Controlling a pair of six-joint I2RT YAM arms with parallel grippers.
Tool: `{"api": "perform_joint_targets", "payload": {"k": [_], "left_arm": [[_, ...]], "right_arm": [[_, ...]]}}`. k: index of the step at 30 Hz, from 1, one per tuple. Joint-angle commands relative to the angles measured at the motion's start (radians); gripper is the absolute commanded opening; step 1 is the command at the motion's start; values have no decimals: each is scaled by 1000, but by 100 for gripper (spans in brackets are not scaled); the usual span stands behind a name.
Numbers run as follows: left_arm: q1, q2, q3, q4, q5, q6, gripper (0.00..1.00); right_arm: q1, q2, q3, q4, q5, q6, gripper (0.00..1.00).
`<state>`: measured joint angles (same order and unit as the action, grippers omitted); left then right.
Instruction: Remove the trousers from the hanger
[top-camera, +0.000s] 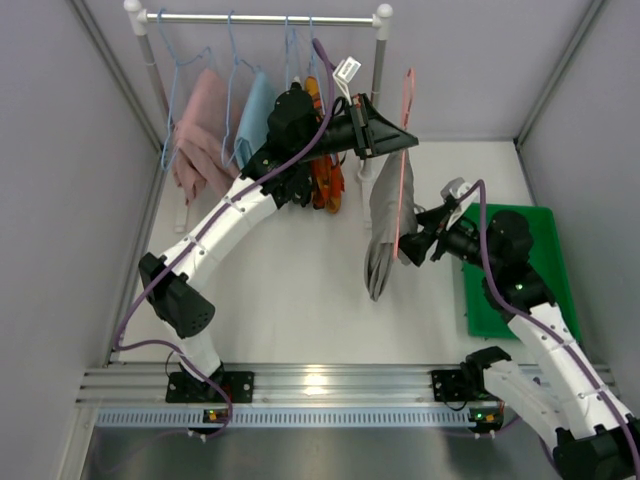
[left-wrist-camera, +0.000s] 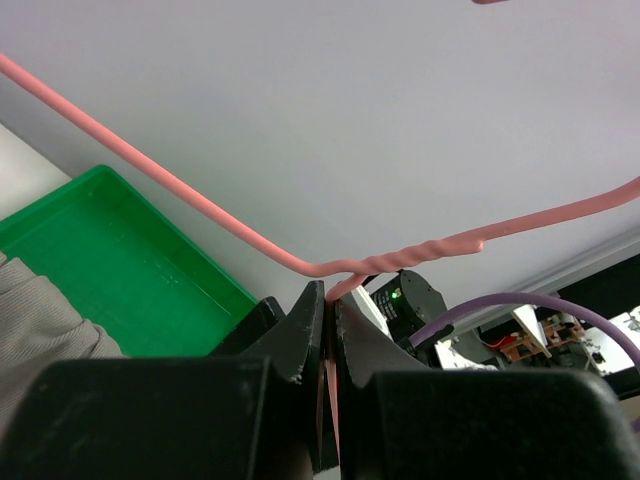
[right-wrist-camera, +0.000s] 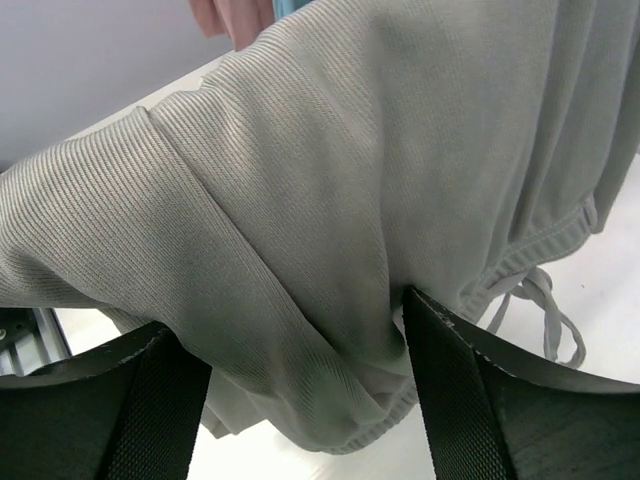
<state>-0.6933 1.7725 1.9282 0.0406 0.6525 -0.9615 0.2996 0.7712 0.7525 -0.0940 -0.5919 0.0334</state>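
The grey trousers (top-camera: 383, 215) hang folded over a pink wire hanger (top-camera: 404, 150), held away from the rail. My left gripper (top-camera: 385, 135) is shut on the hanger's neck. In the left wrist view the fingertips (left-wrist-camera: 330, 296) pinch the pink wire (left-wrist-camera: 200, 205) just below its twist, and a corner of the grey cloth (left-wrist-camera: 40, 320) shows at the left. My right gripper (top-camera: 412, 245) is at the trousers' lower part. It stands open (right-wrist-camera: 290, 320) with a fold of the grey cloth (right-wrist-camera: 350, 180) bulging between its fingers. The orange-red trousers (top-camera: 322, 178) hang on the rail, partly hidden by the left arm.
A clothes rail (top-camera: 265, 18) at the back carries a pink garment (top-camera: 200, 140) and a light-blue one (top-camera: 255, 115) on wire hangers. A green tray (top-camera: 548, 240) lies at the right under the right arm, also seen from the left wrist (left-wrist-camera: 120, 250). Walls close in both sides.
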Motion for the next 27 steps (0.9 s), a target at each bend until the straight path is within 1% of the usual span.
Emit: {"api": "perform_joint_targets", "payload": {"k": [1,3,4,6,9,10,12,13,14,16,17,23,27], "left_arm": [[-2,-21,61,91,-16,-3,0],[-3,-18,58,90,-17,-5,0],[-2,-18,57,90,-17,-3,0],[-2,-16,55,90,-20,-6,0],[-3,-15,58,94,-17,-6,0],[-3,-15,58,93,-17,-8,0],[-5,-16,54,93,-14,-8,0],[-5,-16,51,91,-14,-6,0],[-5,-21,48,90,-13,-5,0],[-5,-27,29,90,-10,-3,0],[-5,-33,23,91,-7,-2,0],[-3,-50,-14,73,-4,30,0],[-3,-58,-32,22,-19,108,0]], "right_arm": [[36,0,1,83,-22,-15,72],[52,5,4,111,-34,-10,75],[58,7,5,112,-31,-9,79],[76,10,10,109,-23,-19,80],[91,14,10,109,30,-24,79],[92,19,11,112,68,-24,73],[92,33,21,119,121,-24,53],[92,37,25,120,182,-26,28],[92,39,30,125,208,-24,17],[88,37,37,135,254,-9,2],[88,36,44,138,254,-3,0],[85,2,82,131,244,57,0],[81,-41,137,108,267,112,0]]}}
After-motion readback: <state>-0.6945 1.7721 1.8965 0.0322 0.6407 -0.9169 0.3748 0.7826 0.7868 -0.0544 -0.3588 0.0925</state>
